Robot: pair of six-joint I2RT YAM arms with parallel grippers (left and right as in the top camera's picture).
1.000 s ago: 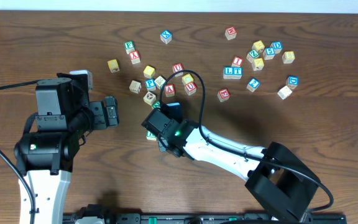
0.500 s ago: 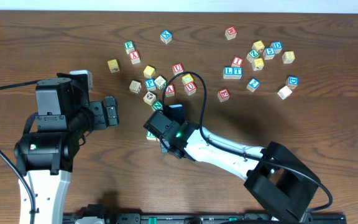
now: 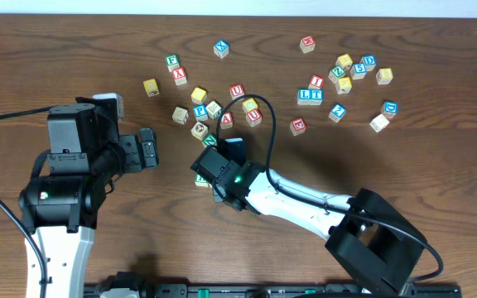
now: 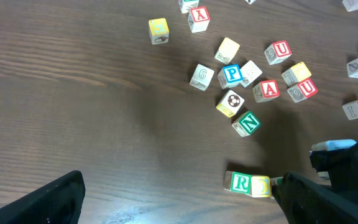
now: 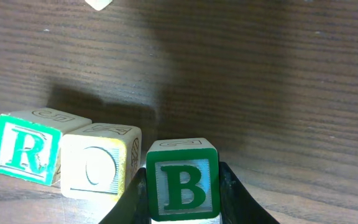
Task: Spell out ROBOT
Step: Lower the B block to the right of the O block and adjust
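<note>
right gripper (image 5: 182, 199) is pinching the green-printed wooden B cube (image 5: 182, 183), lining it up with the yellow wooden O cube (image 5: 95, 167) just outside its fingers; left gripper (image 4: 179, 202) is gaping empty.

You can read a green R on the R cube (image 5: 20, 149), a faint yellow O on the O cube (image 5: 98, 167) next to it, and a green B on the B cube (image 5: 182, 186). Farther off, you find a blue P cube (image 4: 232, 75), green N cube (image 4: 247, 122), red A cube (image 4: 268, 90), red U cube (image 4: 279, 51), red Y cube (image 4: 198, 17), and a blue L cube (image 3: 305, 95) touching a blue T cube (image 3: 315, 95).
</note>
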